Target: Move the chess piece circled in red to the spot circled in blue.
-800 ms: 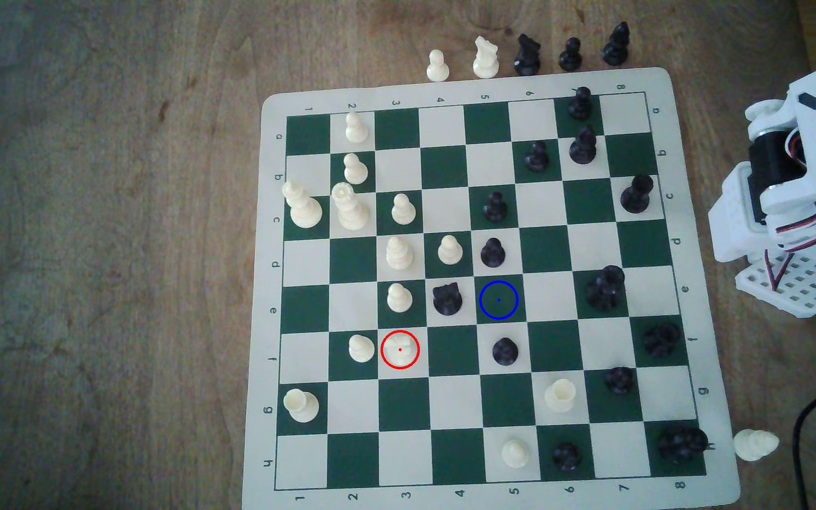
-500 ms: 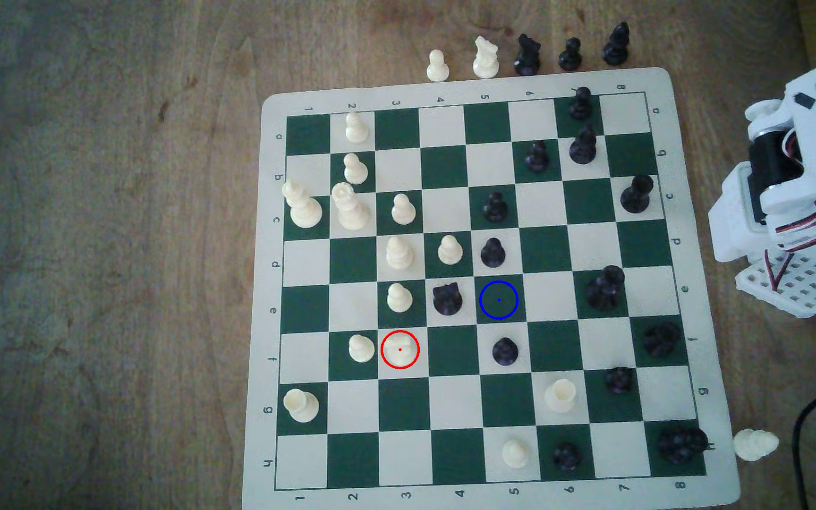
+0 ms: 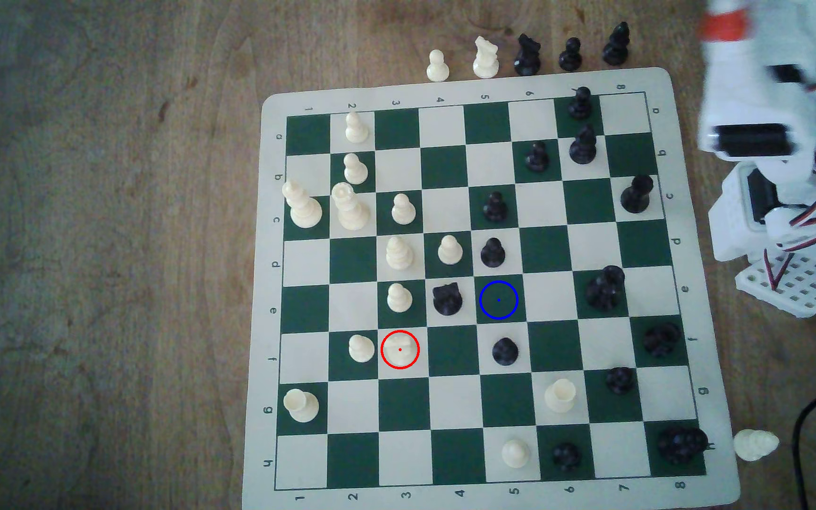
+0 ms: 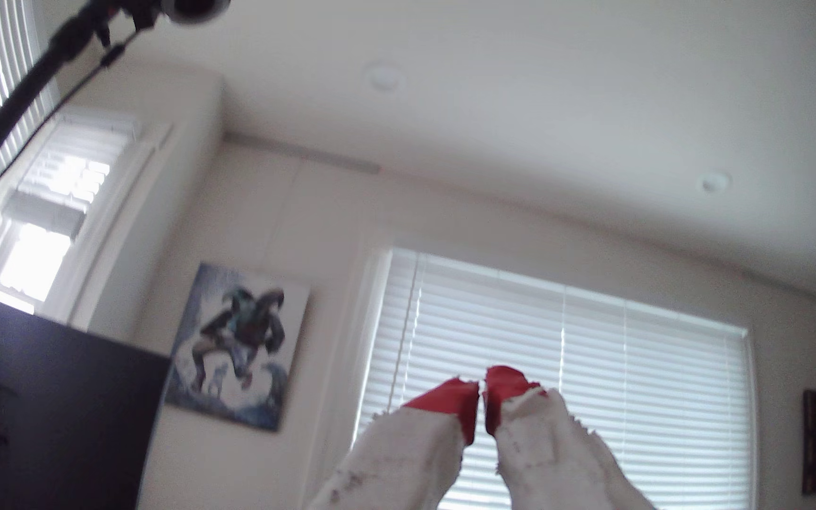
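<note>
Wrist view: red-tipped white end effector point(image 4: 482, 392) points at ceiling, tips nearly together, empty. Exterior view: cream-white plastic horse-headed chess piece point(image 3: 400, 349) stands on red-ringed light square, well apart from blue-ringed dark green square point(image 3: 499, 299).

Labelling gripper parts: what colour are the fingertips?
Red, on whitish fingers; the gripper shows them best in the wrist view.

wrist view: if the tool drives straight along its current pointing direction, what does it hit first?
Likely nothing nearby. The tool, red tips nearly touching, points up and away from the board toward a window with white blinds on the far wall; depth is unclear.
</note>
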Motion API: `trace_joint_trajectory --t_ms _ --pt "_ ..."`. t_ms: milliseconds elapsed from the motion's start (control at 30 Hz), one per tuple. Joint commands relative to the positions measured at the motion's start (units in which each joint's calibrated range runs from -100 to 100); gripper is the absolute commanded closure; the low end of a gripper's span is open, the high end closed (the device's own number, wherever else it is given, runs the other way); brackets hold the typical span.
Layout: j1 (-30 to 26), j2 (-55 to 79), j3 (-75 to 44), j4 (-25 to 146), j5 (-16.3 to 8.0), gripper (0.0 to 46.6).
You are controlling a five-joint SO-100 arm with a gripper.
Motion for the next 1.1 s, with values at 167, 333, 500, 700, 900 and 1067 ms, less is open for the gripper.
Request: trace_joint_trajectory --t_ms 167,333,500,700,900,1067 --pt "2.1 0.7 -9.2 39.0 -0.3 46.4" --pt "0.4 4.0 -13.0 51.3 -1.9 46.4" --pt "-5.5 11.9 -20.8 57.0 -6.2 46.4" --pt "-11.2 25.5 -31.6 63.9 -10.5 46.4" --pt "-13.9 34.4 -32.9 63.0 -9.7 43.3" --pt "-15.0 45.6 -36.3 61.7 -9.9 42.9"
